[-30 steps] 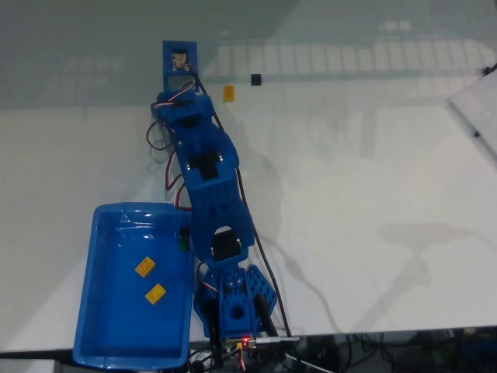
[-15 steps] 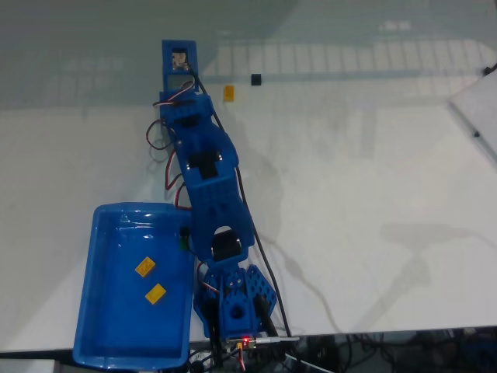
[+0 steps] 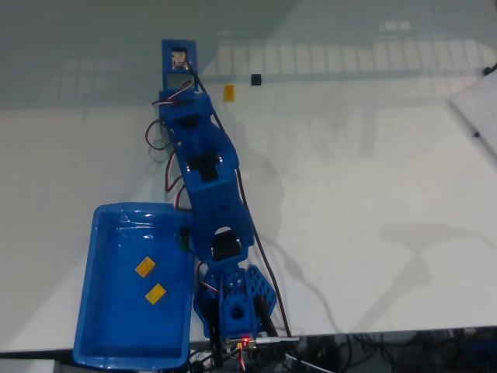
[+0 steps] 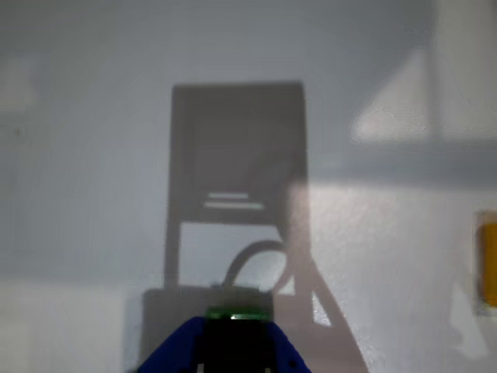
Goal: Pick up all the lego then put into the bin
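Outstretched over the smooth white counter [image 3: 349, 171], the blue printed arm's hand [image 3: 178, 58] hangs left of a yellow-orange brick [image 3: 229, 92] and a black brick [image 3: 255, 78]; its grip cannot be told. Two yellow bricks [image 3: 150, 280] lie in the glossy blue bin [image 3: 89, 311], a dark green one [image 3: 184, 240] at its rim.

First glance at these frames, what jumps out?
The blue arm runs up the middle of the fixed view, stretched toward the far side of the white table. Left of its base sits the blue bin, with two yellow bricks inside. A yellow brick and a black brick lie on the table near the arm's far end.
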You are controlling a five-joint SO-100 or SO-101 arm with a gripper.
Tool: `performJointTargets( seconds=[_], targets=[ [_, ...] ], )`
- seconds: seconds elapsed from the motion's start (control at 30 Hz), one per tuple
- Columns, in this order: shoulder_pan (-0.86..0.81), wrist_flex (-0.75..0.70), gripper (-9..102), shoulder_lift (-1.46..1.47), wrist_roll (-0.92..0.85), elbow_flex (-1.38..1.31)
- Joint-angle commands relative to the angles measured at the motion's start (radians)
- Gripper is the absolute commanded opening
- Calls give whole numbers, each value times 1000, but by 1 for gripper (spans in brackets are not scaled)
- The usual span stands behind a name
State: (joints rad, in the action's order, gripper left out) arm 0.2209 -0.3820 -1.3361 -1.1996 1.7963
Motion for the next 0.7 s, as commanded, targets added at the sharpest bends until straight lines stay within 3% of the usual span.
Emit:
performJointTargets(
  seconds=[0.0,0.27,0.43,0.67],
  targets=[
    [-2,-5,0,-189,21,37],
    [149,-291,0,-827,43,224],
    [370,-597,1,-1180,-3,295],
    [709,-962,1,-1462,-80,351]
  ],
)
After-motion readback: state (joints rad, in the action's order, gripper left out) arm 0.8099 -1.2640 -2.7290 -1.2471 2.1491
